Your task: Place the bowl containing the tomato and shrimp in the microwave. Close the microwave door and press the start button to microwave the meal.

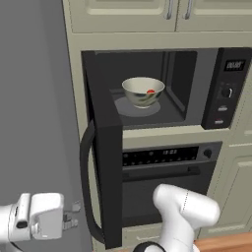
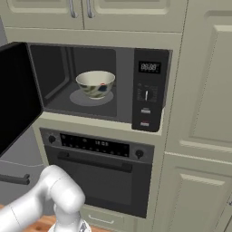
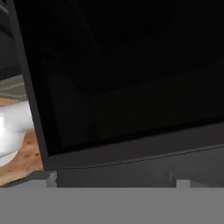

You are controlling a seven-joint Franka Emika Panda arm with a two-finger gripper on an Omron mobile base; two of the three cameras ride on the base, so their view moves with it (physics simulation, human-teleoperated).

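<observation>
Item: bowl (image 1: 142, 91), pale and glossy, set on the round plate inside the microwave (image 1: 162, 88), upright, roughly centred in the cavity. In the right base view it sits at 9 o'clock from the control strip (image 2: 147, 90).

Item: tomato (image 1: 150, 91), a small red spot inside the bowl, at its 3 o'clock side in the left base view. Shrimp: too small for me to pick out.

Item: microwave door (image 1: 105, 147), swung wide open, its edge facing the left camera, the curved black bar handle (image 1: 86, 187) on its outer face.

Item: oven (image 2: 97, 174), black, directly below the microwave, door shut.

Item: my tool (image 1: 71, 215), at 7 o'clock in the left base view, low beside the door's outer face near the bottom of the handle. The hand view shows dark door glass close up. Whether its fingers are spread or together, I cannot tell; nothing is seen held between them.
</observation>
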